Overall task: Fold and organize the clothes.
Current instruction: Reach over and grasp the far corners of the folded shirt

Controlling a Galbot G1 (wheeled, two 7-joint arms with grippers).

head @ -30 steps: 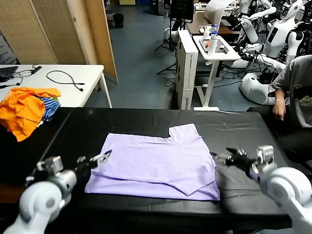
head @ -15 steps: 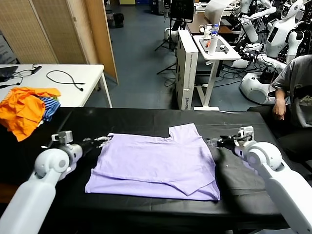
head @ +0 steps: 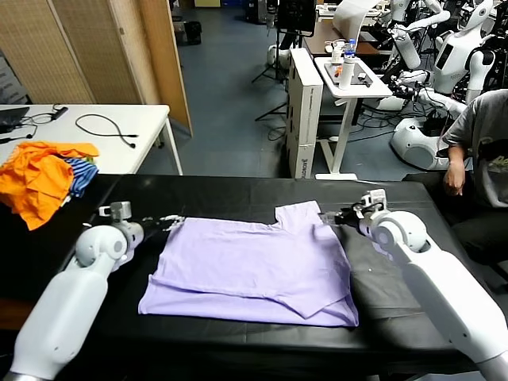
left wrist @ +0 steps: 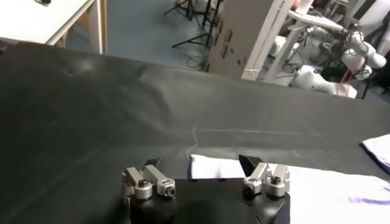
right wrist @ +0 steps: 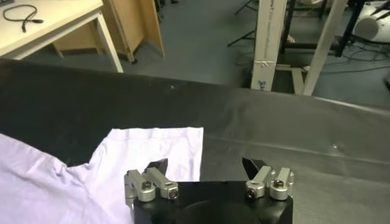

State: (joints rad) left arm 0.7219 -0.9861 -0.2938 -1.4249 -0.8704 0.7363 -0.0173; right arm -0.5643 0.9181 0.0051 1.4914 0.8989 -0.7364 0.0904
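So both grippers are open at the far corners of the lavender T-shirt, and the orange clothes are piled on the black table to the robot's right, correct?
Not quite: the head view shows the orange clothes on the robot's left. The rest holds: left gripper and right gripper are open at the far corners of the lavender T-shirt on the black table.

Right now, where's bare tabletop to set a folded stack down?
Free: the black table strip behind the T-shirt, and the patch to its right past the right tool. Crowded: far left by the orange pile, and both far shirt corners, where the left tool and right tool sit open.
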